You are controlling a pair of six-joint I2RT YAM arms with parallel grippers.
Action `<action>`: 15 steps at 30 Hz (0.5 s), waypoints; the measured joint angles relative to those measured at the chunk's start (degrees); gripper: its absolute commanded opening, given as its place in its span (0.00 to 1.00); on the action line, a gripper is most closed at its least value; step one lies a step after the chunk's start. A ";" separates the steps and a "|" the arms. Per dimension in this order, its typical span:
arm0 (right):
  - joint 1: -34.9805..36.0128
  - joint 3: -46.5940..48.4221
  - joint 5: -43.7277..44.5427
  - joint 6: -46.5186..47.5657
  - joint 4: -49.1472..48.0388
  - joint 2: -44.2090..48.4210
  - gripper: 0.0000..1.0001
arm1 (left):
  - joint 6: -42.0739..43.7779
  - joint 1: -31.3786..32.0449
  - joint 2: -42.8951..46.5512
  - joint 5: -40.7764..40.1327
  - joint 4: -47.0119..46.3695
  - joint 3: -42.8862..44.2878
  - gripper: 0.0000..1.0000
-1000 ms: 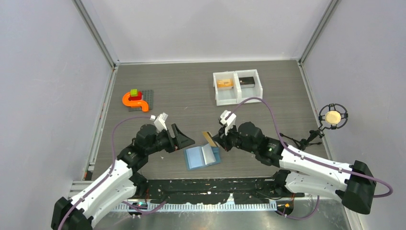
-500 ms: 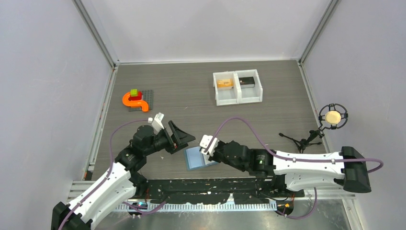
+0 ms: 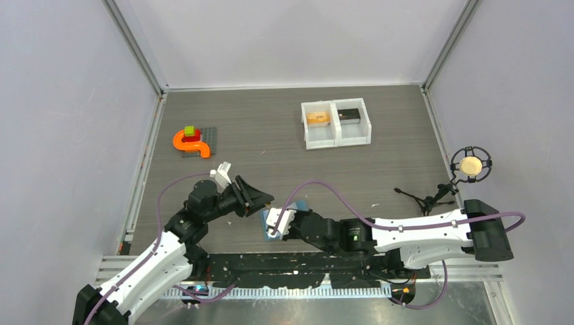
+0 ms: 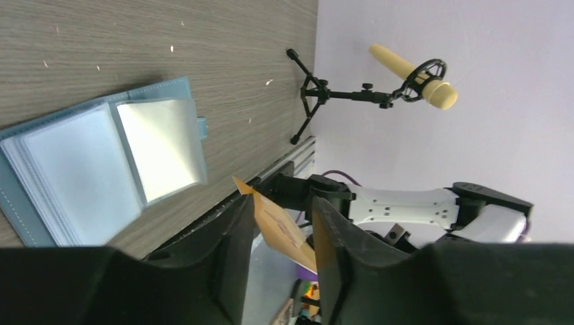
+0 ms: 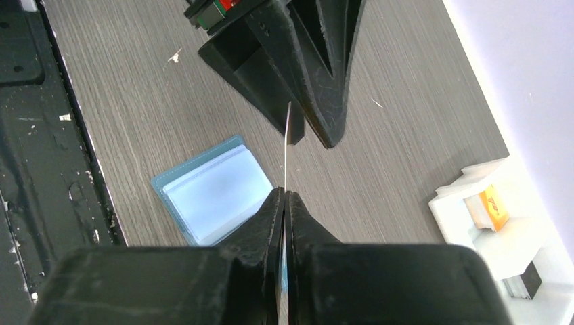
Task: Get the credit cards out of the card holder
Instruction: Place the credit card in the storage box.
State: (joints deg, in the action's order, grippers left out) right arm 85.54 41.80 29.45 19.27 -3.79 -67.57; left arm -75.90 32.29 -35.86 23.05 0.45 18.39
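The light-blue card holder [image 4: 101,169] lies open on the table; in the top view [image 3: 265,223] my right arm covers most of it, and it also shows in the right wrist view [image 5: 210,189]. My right gripper [image 5: 284,194] is shut on the orange-yellow credit card [image 5: 285,145], seen edge-on. It holds the card up between the fingers of my left gripper [image 4: 282,206], which is open around the card [image 4: 277,223]. In the top view my left gripper [image 3: 260,197] and right gripper [image 3: 269,215] meet just above the holder's left end. No dark card shows in the holder.
A white two-compartment tray [image 3: 336,139] stands at the back with an orange item and a dark item in it. An orange curved toy on a grey plate [image 3: 191,142] is at the back left. A microphone on a small stand [image 3: 470,166] is at the right.
My right arm has swung left and toward the near edge, carrying the orange-yellow card from beside the holder to between my left gripper's open fingers. The left gripper shifted slightly.
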 measured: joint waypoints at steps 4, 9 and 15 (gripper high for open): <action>0.72 0.00 0.85 0.59 -0.07 -0.72 0.16 | -1.53 -0.07 0.68 -0.57 -1.20 -1.22 0.14; 1.31 0.00 1.05 0.79 -0.02 -1.31 0.31 | -3.34 -0.07 1.51 -0.98 -3.41 -2.84 0.00; 1.29 -0.61 0.61 -0.13 -0.02 -1.16 0.47 | -2.67 0.00 1.84 -0.26 -5.40 -2.89 0.00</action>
State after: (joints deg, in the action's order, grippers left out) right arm 86.83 41.19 30.06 19.14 -3.81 -68.73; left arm -78.56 32.29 -34.02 22.79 -4.95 15.51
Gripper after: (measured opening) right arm 0.423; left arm 0.010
